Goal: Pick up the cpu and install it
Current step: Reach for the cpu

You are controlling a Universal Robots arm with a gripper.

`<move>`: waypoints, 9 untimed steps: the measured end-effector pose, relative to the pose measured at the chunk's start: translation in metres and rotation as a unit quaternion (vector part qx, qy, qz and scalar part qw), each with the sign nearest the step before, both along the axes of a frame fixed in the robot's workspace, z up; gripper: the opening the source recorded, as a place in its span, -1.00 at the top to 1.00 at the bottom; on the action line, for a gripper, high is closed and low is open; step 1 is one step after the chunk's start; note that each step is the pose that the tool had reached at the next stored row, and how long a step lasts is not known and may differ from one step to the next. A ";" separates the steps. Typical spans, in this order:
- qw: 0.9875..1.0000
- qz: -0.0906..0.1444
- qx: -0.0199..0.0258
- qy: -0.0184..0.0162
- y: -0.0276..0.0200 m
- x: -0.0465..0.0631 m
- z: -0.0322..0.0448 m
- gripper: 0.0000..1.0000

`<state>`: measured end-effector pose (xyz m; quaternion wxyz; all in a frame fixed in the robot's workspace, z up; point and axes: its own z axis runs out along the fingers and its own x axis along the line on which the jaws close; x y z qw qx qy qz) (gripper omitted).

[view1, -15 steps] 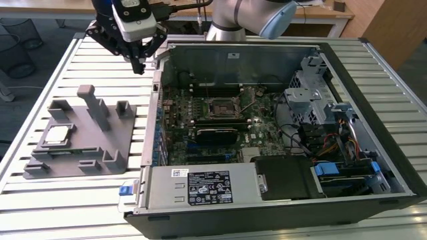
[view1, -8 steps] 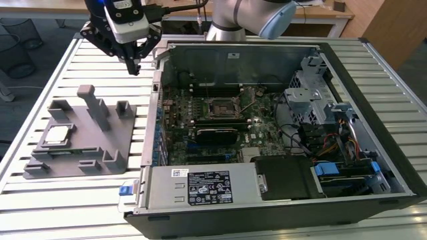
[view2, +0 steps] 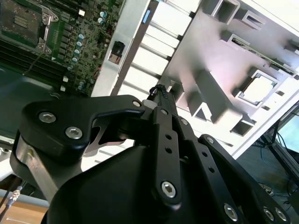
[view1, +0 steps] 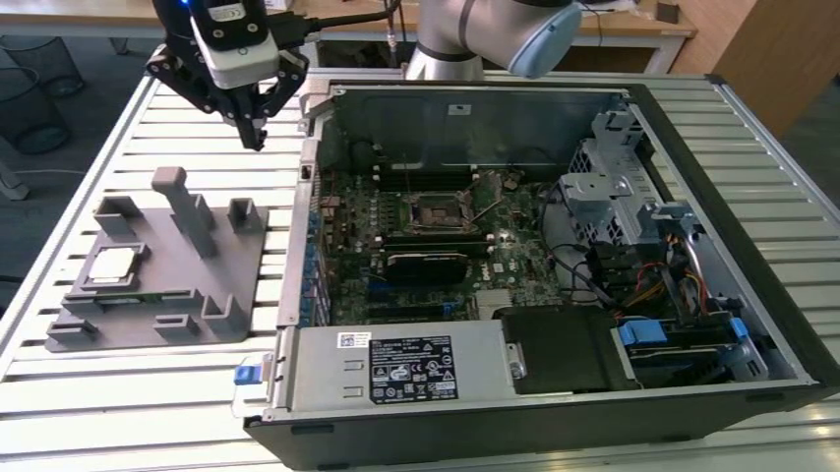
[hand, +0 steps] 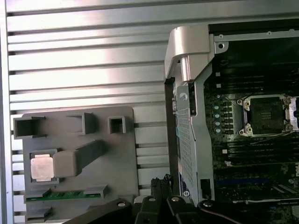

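Cpu [view1: 112, 265]: lies in grey tray [view1: 197, 310] on bench [view1: 132, 403], well apart from claw. Claw [view1: 255, 138]: fingers together, empty, above bench between tray and case [view1: 525, 433].

Robotics lab in an office-type room. Top centre of the exterior view: a robot arm [view1: 479, 34] based at a slatted aluminium workbench [view1: 157, 403]. On the bench sit an opened desktop computer case [view1: 552, 441] and a grey plastic parts fixture [view1: 164, 290]. Upper left: wire-mesh wastebaskets [view1: 37, 118] on grey carpet [view1: 59, 192]. Top edge, right: a wooden desk [view1: 630, 34].
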<state>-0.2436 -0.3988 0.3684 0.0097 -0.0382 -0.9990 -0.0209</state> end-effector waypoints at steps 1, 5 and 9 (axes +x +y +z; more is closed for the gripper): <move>1.000 0.000 0.000 0.000 0.0000 -0.001 -0.0003 0.79; 1.000 0.000 0.000 0.002 0.0000 -0.004 -0.0013 0.79; 1.000 0.000 0.000 0.002 0.0000 -0.009 -0.0022 0.79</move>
